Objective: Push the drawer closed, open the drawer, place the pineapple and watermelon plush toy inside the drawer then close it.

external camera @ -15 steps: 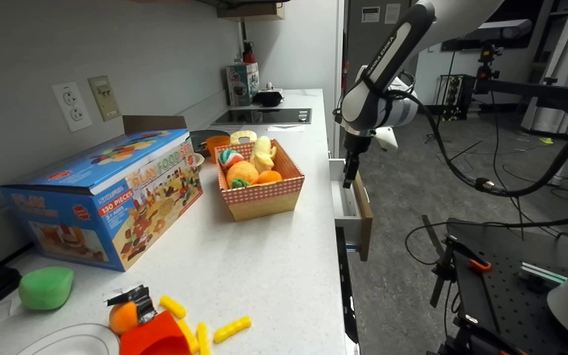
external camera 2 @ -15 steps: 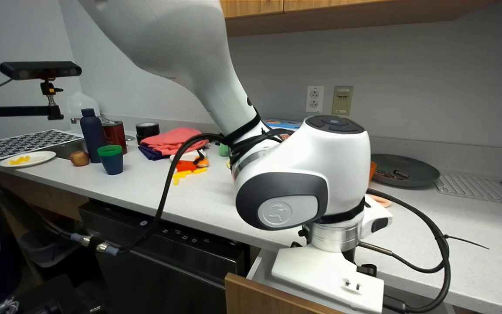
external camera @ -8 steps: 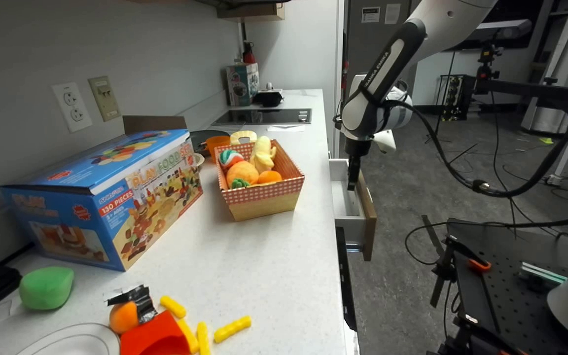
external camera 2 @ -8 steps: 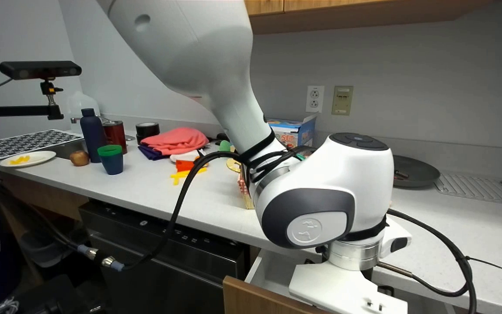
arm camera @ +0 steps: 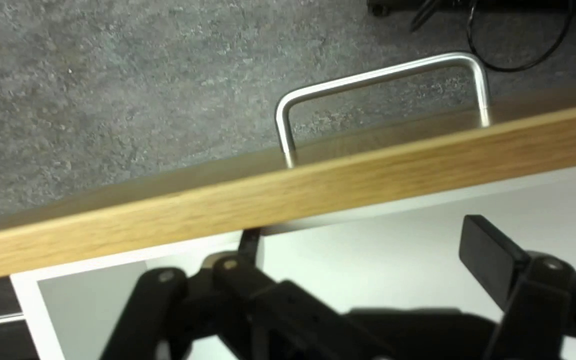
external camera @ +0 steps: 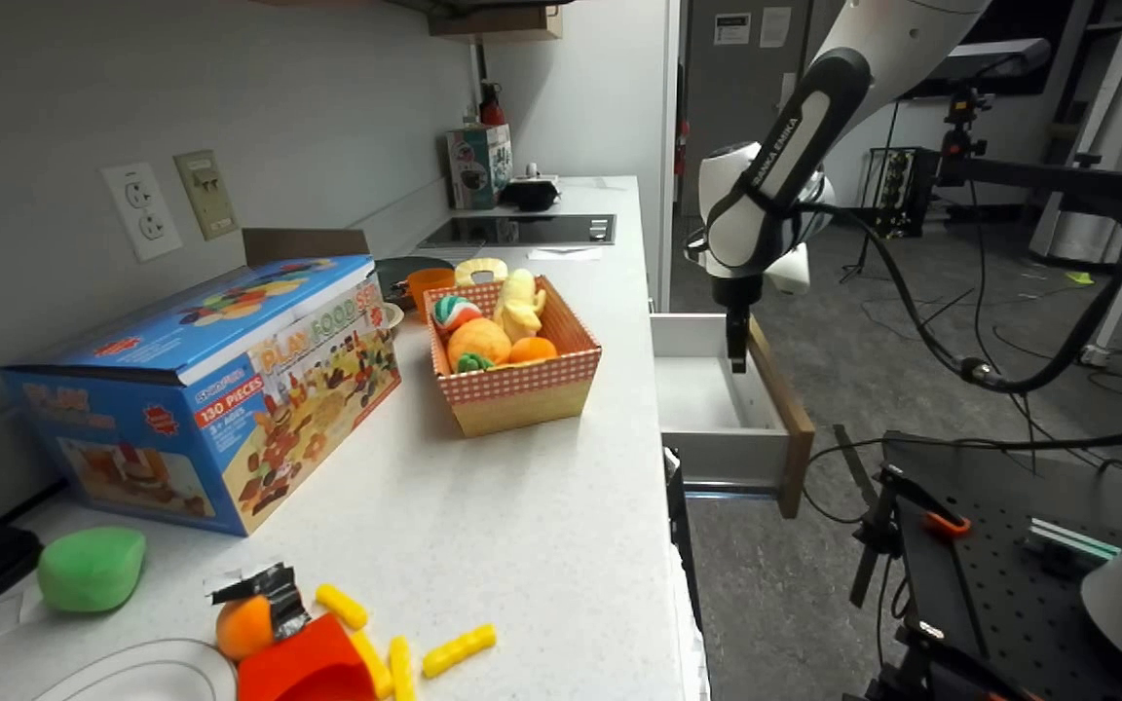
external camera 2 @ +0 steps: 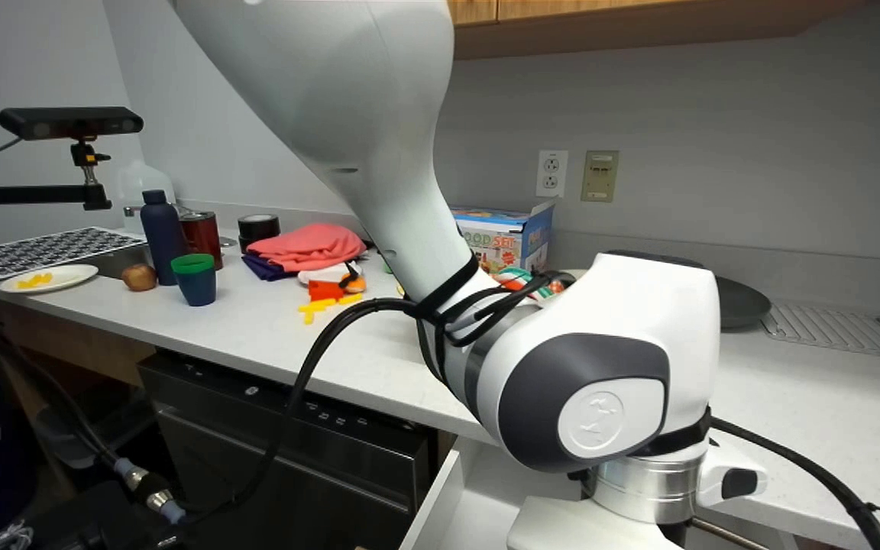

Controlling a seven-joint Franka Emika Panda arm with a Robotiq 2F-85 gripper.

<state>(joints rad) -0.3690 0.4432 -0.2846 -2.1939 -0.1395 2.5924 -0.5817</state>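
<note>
A blue box lettered "Play Food Set" stands at the left of the bench in an exterior view, with a green toy lying in front of it. Next come a plate, cut off by the lower edge, a red carton, and yellow sticks strewn beside it. Farther right the basket stands upright. In it, from the left, lie the striped toy, red, white and green like watermelon; the round toy, orange with green at its lower end, though whether it is the pineapple I cannot tell; a banana; and an orange toy. Right of the bench edge the drawer stands open, white inside, its wooden front outermost. The arm hangs over it from the upper right, the jaws pointing down, near the front.

In the wrist view the jaws are released, spread wide apart. The jaw at the left of that view reaches the inner side of the front; whether it touches I cannot tell. The handle juts from the outer face over the floor. The jaw at the right is above the drawer's white bottom.

In an exterior view a bottle, a cup and a cloth sit along the bench, then the arm, which hides the jaws and much of the drawer.
</note>
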